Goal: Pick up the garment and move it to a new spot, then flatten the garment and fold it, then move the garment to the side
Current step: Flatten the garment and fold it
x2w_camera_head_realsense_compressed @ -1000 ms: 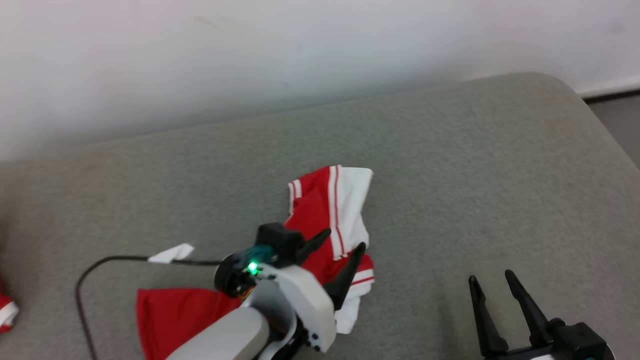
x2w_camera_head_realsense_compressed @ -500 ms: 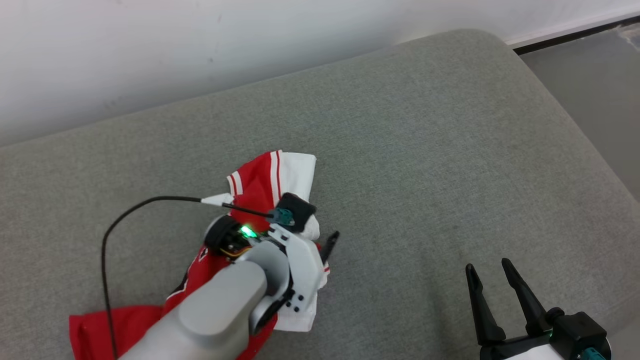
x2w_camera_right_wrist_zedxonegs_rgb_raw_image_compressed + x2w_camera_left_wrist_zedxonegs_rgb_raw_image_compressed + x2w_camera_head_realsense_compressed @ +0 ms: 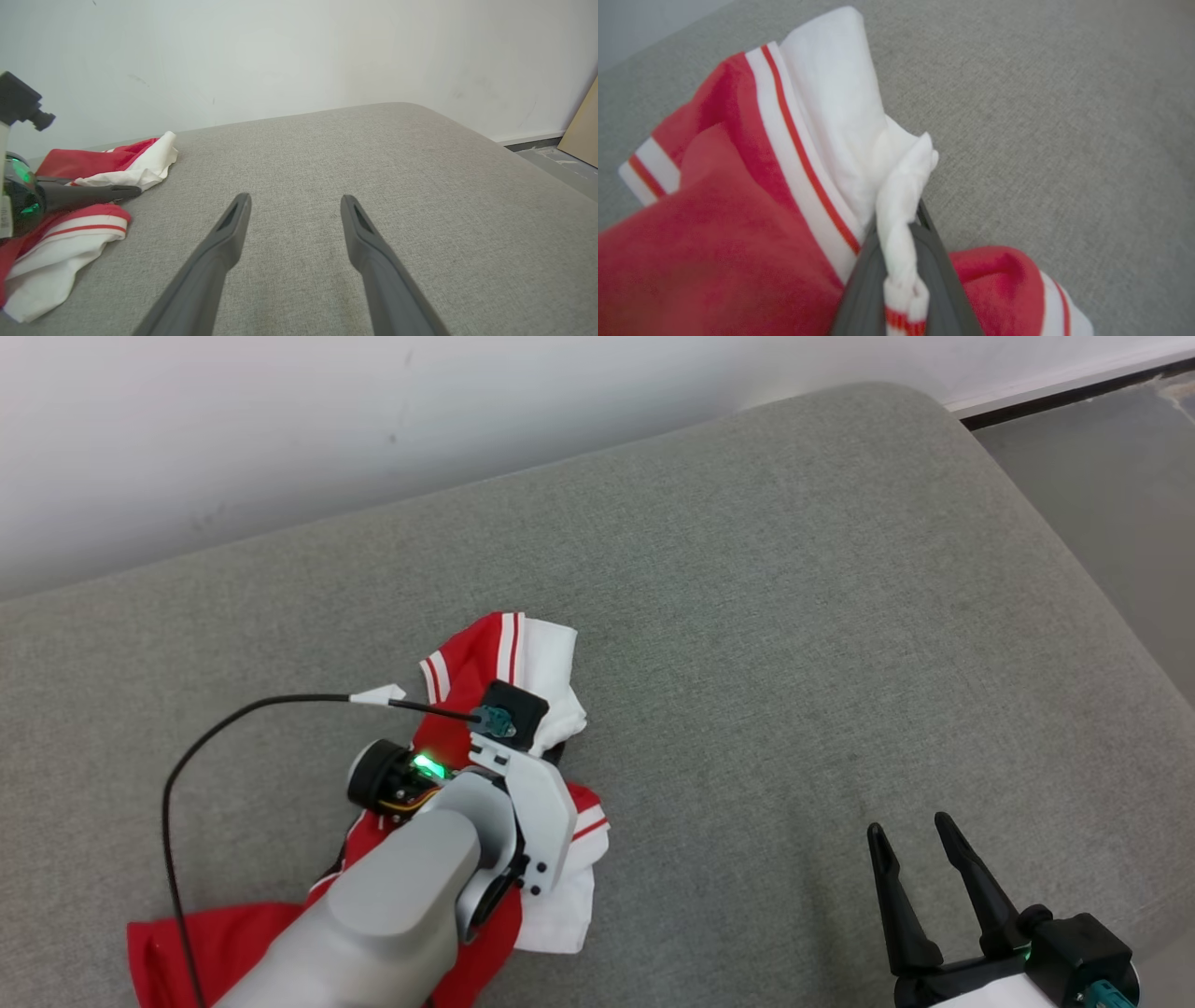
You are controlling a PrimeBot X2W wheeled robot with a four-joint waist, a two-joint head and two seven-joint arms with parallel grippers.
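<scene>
the garment (image 3: 471, 658), red with white panels and striped trim, lies crumpled on the cushion (image 3: 794, 616), left of its middle in the head view and nearer the front edge than the wall (image 3: 280, 429). the left pincer (image 3: 901, 219) is clenched on it: in the left wrist view the two dark fingers (image 3: 941, 280) press together on a twisted white fold with a striped hem, which runs up between them and bunches past the tips. that fold belongs to the garment's right side, where the white panel meets the cushion. red cloth spreads to the left of the fingers, and a smaller red and white hump lies just to their right. in the head view the left wrist and pale forearm cover the garment's middle, and a black cable (image 3: 167, 812) loops over the cushion to the left. the right wrist view shows the left fingers lying low, close to level over the cloth. the right pincer (image 3: 907, 825) is released, jaws spread wide with nothing between them, over the cushion at the lower right, well apart from the garment. a strip of floor (image 3: 1102, 448) shows beyond the cushion's far right corner.
</scene>
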